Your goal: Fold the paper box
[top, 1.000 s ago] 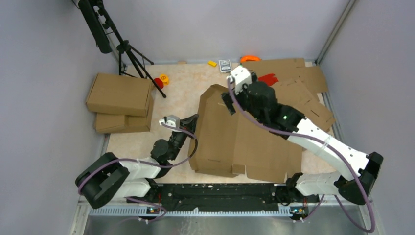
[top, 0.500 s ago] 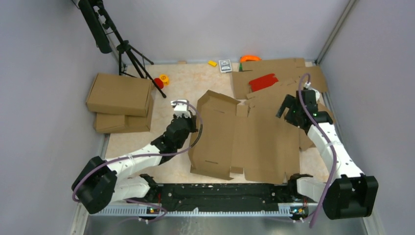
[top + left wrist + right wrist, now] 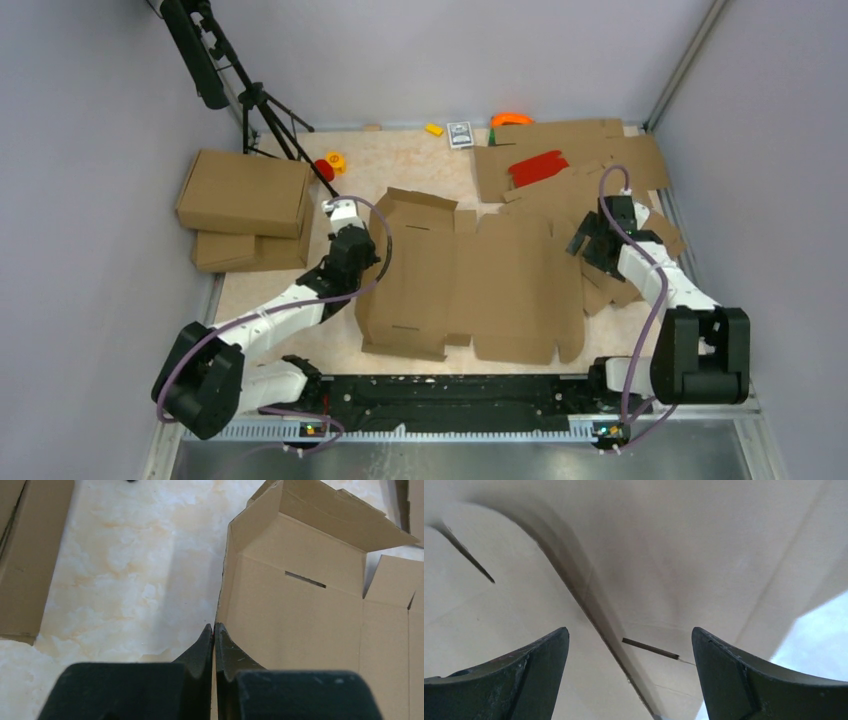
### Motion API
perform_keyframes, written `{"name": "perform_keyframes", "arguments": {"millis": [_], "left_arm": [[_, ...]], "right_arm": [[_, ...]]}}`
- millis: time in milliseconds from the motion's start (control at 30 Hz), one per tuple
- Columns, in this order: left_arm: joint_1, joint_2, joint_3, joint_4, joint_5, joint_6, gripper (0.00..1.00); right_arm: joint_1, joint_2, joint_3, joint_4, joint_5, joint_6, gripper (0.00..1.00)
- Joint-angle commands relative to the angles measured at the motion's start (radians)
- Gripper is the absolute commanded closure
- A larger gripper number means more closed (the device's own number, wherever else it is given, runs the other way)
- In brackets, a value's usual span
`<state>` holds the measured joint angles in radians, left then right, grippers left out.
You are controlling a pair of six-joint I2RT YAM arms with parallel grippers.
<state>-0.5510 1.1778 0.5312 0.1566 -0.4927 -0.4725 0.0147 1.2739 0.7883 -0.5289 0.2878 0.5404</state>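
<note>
At the left edge of the paper box (image 3: 470, 285), my left gripper (image 3: 214, 627) has its fingers pressed together, and the wrist view shows the raised left wall running edge-on straight into the seam between the tips, so it is pinching that wall. From overhead the same left gripper (image 3: 352, 245) is only a dark shape against the cardboard and the grip cannot be read. The wrist view also shows a far flap standing up and a narrow slot cut in the panel (image 3: 295, 610), with bare marbled table (image 3: 135, 580) to the left. My right gripper (image 3: 630, 630) is spread wide with nothing between the fingers. Its camera is filled with blurred cardboard bearing a crease and a short slot, and I cannot tell whether that is the blank or a loose sheet. Overhead, that gripper (image 3: 585, 243) hovers at the blank's right edge, where the heap of flat sheets (image 3: 600, 150) begins, with a red piece (image 3: 538, 165) lying on it. The blank lies mostly flat at mid-table. Well to its left sit two stacked folded boxes (image 3: 245, 190), with a tripod (image 3: 262, 110) behind them.
</note>
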Motion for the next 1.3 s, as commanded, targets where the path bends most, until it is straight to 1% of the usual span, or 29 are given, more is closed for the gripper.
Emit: {"name": "perform_keyframes", "arguments": {"millis": [0,33,67,167,200,233,367,400,433,467,533,567,667,767,833,1000,1200,1267], "left_arm": [[0.006,-0.005,0.0,0.041,0.058,-0.004,1.0],[0.006,0.006,0.006,0.039,0.065,-0.003,1.0],[0.006,0.016,0.01,0.035,0.072,-0.001,1.0],[0.008,0.041,0.027,0.026,0.099,0.017,1.0],[0.008,0.046,0.029,0.026,0.107,0.017,1.0],[0.008,0.05,0.03,0.028,0.114,0.017,1.0],[0.008,0.063,0.038,0.025,0.136,0.014,1.0],[0.008,0.068,0.041,0.023,0.14,0.014,1.0],[0.007,0.069,0.043,0.019,0.144,0.014,1.0],[0.008,0.072,0.046,0.016,0.156,0.015,1.0],[0.008,0.087,0.064,-0.006,0.189,0.006,1.0],[0.007,0.104,0.078,-0.019,0.217,0.005,1.0],[0.008,0.148,0.153,-0.101,0.256,-0.012,1.0],[0.008,0.183,0.229,-0.234,0.24,-0.036,1.0],[0.008,0.198,0.271,-0.286,0.242,-0.045,1.0],[0.011,0.185,0.292,-0.271,0.277,-0.087,1.0],[0.01,0.212,0.329,-0.264,0.275,-0.117,1.0],[0.011,0.212,0.323,-0.236,0.264,-0.133,1.0]], "right_arm": [[-0.045,0.036,-0.057,0.17,-0.269,-0.083,0.11],[-0.046,0.033,-0.072,0.203,-0.343,-0.093,0.12],[-0.047,0.024,-0.087,0.235,-0.381,-0.095,0.13],[-0.047,-0.003,-0.122,0.282,-0.453,-0.101,0.16],[-0.047,-0.002,-0.121,0.282,-0.471,-0.105,0.18],[-0.046,0.006,-0.114,0.277,-0.493,-0.111,0.23],[-0.047,0.02,-0.092,0.262,-0.607,-0.141,0.49],[-0.046,0.011,-0.089,0.259,-0.625,-0.147,0.58],[-0.045,0.002,-0.088,0.255,-0.638,-0.149,0.63],[-0.046,-0.006,-0.085,0.248,-0.65,-0.154,0.76],[-0.045,-0.013,-0.066,0.227,-0.681,-0.171,0.96],[-0.041,-0.014,-0.048,0.204,-0.689,-0.179,1.0],[0.003,-0.044,0.013,0.134,-0.638,-0.209,1.0],[0.05,-0.097,0.091,0.08,-0.58,-0.223,1.0],[0.067,-0.117,0.154,0.037,-0.564,-0.233,1.0],[0.118,-0.143,0.309,-0.032,-0.555,-0.247,1.0],[0.258,-0.149,0.417,-0.061,-0.528,-0.233,1.0],[0.307,-0.147,0.446,-0.064,-0.501,-0.239,1.0]]}}
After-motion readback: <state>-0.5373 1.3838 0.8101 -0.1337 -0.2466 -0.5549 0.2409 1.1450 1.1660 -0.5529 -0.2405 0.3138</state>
